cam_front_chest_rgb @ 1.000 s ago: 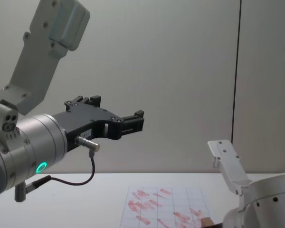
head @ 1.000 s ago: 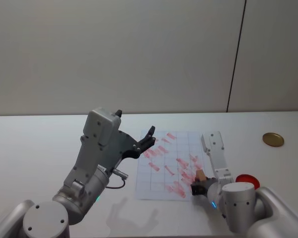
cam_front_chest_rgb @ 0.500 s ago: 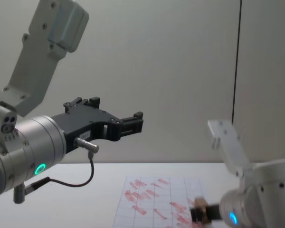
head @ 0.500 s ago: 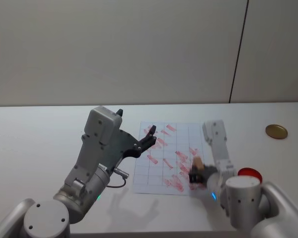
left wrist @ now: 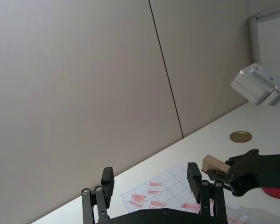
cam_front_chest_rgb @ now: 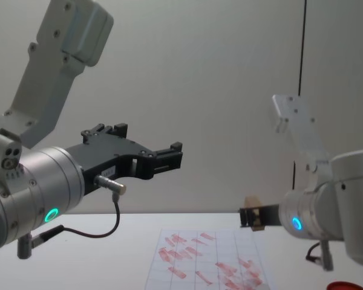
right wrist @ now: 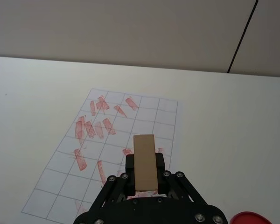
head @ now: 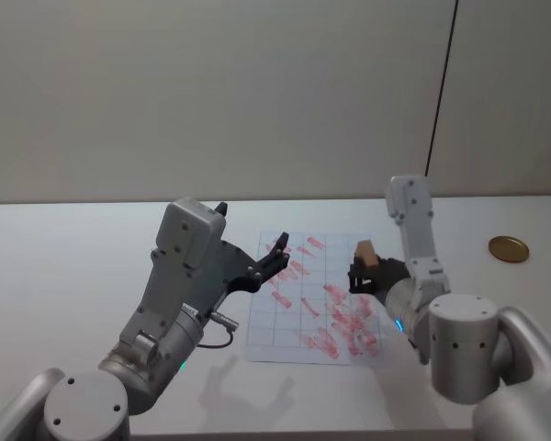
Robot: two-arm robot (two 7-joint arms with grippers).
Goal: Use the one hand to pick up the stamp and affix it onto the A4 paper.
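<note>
Currently the right end effector (head: 365, 276) is clamped on the stamp (head: 366, 252), a pale tan wooden block whose long axis stands upright across the fingers. It hangs in the air, with the red-marked A4 paper (head: 294, 317) directly below on the tabletop (head: 73, 276). The left end effector (head: 277, 257) is parked, fingers spread wide, raised beside the paper's far side.

- Illumination: even, soft and diffuse; moderately bright.
- Shadows: a soft-edged shadow of the left gripper (head: 274, 258) lies on the table (head: 64, 276) near the robot, which indicates light from above.
- Glare: none on the A4 paper (head: 308, 303) or the wall (head: 211, 92).
- Focus: the grid lines and red marks read clearly in the right wrist view.
- Indicator lights: a green ring (cam_front_chest_rgb: 51, 213) and a blue dot (cam_front_chest_rgb: 296, 223) glow on the arms.
</note>
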